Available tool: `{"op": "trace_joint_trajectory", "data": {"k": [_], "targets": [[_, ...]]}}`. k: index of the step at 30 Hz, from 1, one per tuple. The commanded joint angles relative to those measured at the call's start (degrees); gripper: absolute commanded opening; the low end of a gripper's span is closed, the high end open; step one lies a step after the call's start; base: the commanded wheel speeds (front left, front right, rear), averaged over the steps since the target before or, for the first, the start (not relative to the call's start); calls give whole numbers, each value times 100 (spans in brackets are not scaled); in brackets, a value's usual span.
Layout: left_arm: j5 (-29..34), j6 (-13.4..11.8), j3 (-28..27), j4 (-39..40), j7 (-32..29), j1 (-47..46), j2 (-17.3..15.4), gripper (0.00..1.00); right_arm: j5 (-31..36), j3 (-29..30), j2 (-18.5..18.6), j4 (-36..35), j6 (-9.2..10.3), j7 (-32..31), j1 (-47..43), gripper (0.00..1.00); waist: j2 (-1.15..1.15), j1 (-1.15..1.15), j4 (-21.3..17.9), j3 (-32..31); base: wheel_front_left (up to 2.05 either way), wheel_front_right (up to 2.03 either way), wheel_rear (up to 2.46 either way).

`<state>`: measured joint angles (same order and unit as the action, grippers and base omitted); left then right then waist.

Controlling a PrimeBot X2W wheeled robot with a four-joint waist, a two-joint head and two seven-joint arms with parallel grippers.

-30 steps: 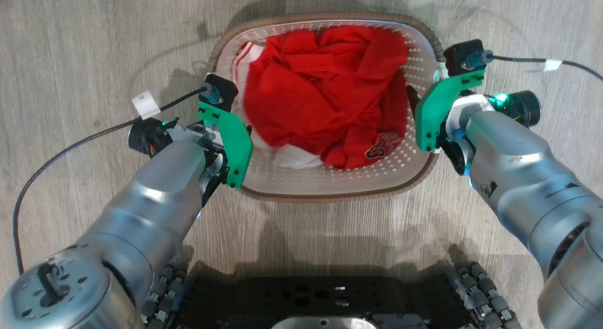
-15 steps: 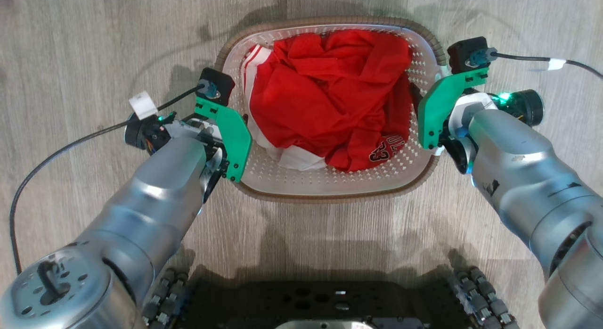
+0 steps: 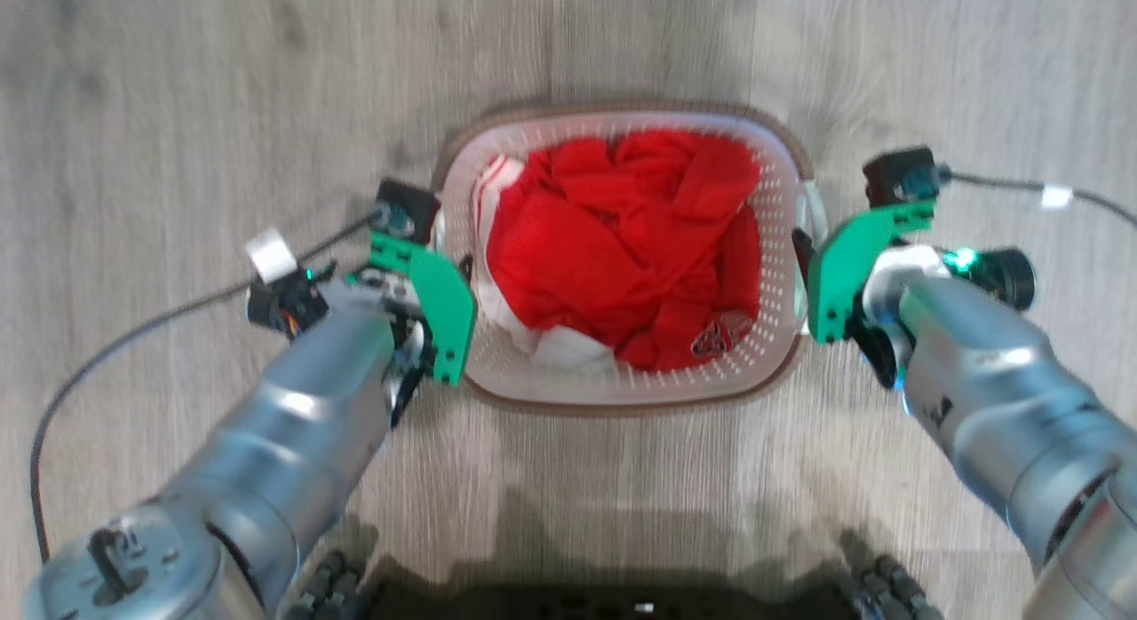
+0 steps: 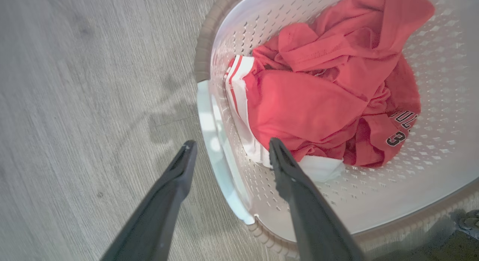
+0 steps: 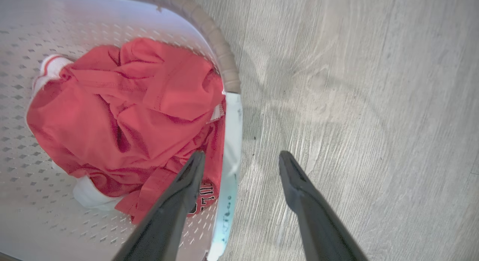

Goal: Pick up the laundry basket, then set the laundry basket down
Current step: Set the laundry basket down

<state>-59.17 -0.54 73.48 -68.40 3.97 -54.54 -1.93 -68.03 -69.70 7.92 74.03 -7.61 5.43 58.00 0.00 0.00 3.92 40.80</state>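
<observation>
Sitting on the pale wood-grain floor [image 3: 178, 114], straight ahead between both arms: the laundry basket [image 3: 622, 385]. Small, rounded-rectangular, white plastic with diamond perforations all over the walls, brown woven-look rim, a smooth white side handle [image 4: 209, 119] at left and right. Heaped inside with a crumpled red jersey [image 3: 622, 256] trimmed in white, dark lettering on one fold. Left gripper [image 4: 231, 143] spread wide, straddling the left handle: one finger out over the floor, the other inside above the cloth, not clamped. Right gripper [image 5: 242, 154] likewise spread wide astride the right handle, gripping nothing.
</observation>
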Motion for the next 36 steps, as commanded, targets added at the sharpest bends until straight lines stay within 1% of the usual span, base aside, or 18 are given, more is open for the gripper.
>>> {"op": "trace_joint_trajectory", "data": {"k": [1,2,6,8,10,11,14,17,18,21,24,26,28,29,31,34,36], "targets": [[37,-44,-48,17,164,160,-95,100,28,72,73,-8,12,177,-441,100,0,0,17,-459,0,0,0],[37,-44,-48,17,164,160,-95,100,28,72,73,-8,12,177,-441,100,0,0,17,-459,0,0,0],[159,-113,-37,58,677,540,-95,100,-94,347,81,-8,12,668,-733,100,0,0,50,-1067,0,0,0],[86,-202,-85,126,872,726,-95,100,-169,511,82,-8,12,842,-871,100,0,0,107,-1366,0,0,0],[-90,-350,-263,141,1007,939,-95,100,-194,632,33,-8,12,923,-1044,100,0,0,120,-1708,0,0,0],[-184,-441,-399,186,1076,1146,-95,100,-201,793,-15,-57,12,948,-1169,100,0,0,115,-2030,0,0,0],[-87,-513,-623,360,1098,1344,-95,100,25,1272,117,-411,12,953,-1298,100,0,0,105,-2513,0,0,0],[305,-688,-1126,696,1100,1521,-174,100,560,1930,285,-900,12,955,-1549,100,0,0,89,-2888,0,0,0],[479,-751,-1334,871,1100,1598,-234,100,785,2257,354,-1114,12,955,-1647,100,0,0,88,-2996,0,0,0],[1101,-955,-2113,1589,1101,1960,-422,100,1565,3395,455,-1917,12,955,-2198,100,0,0,99,-3372,0,0,0],[1831,-1017,-2964,2466,1102,2458,-538,100,2492,4607,374,-2881,12,956,-2916,100,0,0,123,-3647,0,0,0],[2246,-966,-3577,3043,1102,2828,-534,100,3126,5340,178,-3557,12,956,-3403,100,0,0,133,-3809,0,0,0],[2585,-832,-4278,3660,1102,3200,-459,100,3749,5848,-59,-4193,12,956,-3828,100,0,0,140,-3953,0,0,0],[2836,-732,-4579,4000,1102,3366,-423,100,4018,6024,-158,-4488,12,956,-4000,100,0,0,142,-3983,0,0,0],[3225,-535,-5072,4479,1102,3702,-314,100,4337,6341,-330,-5015,12,956,-4275,100,0,0,152,-4028,0,0,0],[3495,-251,-5719,4950,1102,4091,-155,100,4740,6637,-451,-5687,12,956,-4632,100,0,0,211,-4100,0,0,0],[3621,-119,-6014,5144,1102,4288,-112,100,4825,6741,-486,-6058,12,956,-4872,100,0,0,226,-4150,0,0,0]]}}
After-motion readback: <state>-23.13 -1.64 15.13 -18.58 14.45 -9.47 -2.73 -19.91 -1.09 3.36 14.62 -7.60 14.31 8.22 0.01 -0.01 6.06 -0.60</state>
